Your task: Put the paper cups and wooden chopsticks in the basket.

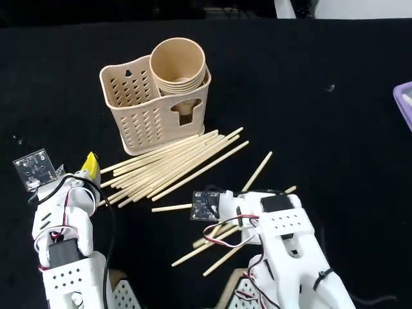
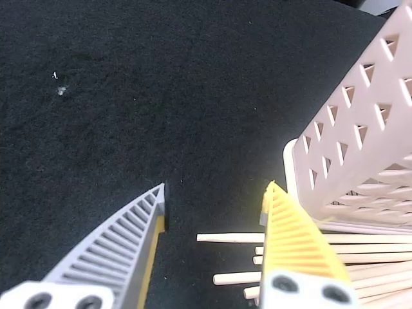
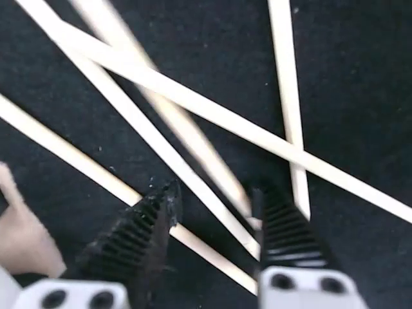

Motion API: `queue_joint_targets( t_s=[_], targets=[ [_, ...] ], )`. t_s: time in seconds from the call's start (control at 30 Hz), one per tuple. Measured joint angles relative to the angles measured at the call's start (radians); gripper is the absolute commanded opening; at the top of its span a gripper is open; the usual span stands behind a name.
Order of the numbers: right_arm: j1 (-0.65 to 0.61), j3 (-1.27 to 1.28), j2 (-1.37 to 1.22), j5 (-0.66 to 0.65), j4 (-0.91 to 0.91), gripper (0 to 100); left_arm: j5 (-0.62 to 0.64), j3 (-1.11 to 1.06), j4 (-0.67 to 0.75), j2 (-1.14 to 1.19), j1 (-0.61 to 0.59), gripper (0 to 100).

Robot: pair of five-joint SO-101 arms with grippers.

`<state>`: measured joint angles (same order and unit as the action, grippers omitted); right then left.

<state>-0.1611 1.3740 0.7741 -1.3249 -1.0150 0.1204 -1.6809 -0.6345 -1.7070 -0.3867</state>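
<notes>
One right hand (image 3: 214, 193), half open, astride chopsticks (image 3: 193, 98)

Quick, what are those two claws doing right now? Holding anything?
Left gripper: open, holding nothing.
Right gripper: open, straddling loose wooden chopsticks, none gripped.

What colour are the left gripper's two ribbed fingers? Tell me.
One ribbed finger is grey, the other yellow; the left wrist view shows it best.

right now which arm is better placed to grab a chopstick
Probably right: the right gripper is open, straddling loose chopsticks. The left gripper is open over bare cloth, beside the stick ends.
</notes>
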Motion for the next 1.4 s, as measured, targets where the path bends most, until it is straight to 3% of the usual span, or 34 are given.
queue_joint_targets(
  t_s=[0.37, 0.7, 0.8, 1.13, 1.4],
  targets=[
    [0.0, -0.081, -0.015, 0.037, -0.035, 1.1, 0.0, 0.0, 0.0, 0.0, 0.0, 24],
    [-0.002, -0.417, -0.015, 0.041, -0.393, 1.1, 0.0, 0.0, 0.0, 0.0, 0.0, 24],
    [-0.061, -0.485, -0.015, 0.052, -0.471, 1.1, 0.0, 0.0, 0.0, 0.0, 0.0, 24],
    [-0.382, -0.657, -0.015, 0.319, -0.512, 1.1, 0.0, 0.0, 0.0, 0.0, 0.0, 24],
    [-0.446, -0.881, -0.015, 0.502, -0.514, 1.1, 0.0, 0.0, 0.0, 0.0, 0.0, 24]
  ],
)
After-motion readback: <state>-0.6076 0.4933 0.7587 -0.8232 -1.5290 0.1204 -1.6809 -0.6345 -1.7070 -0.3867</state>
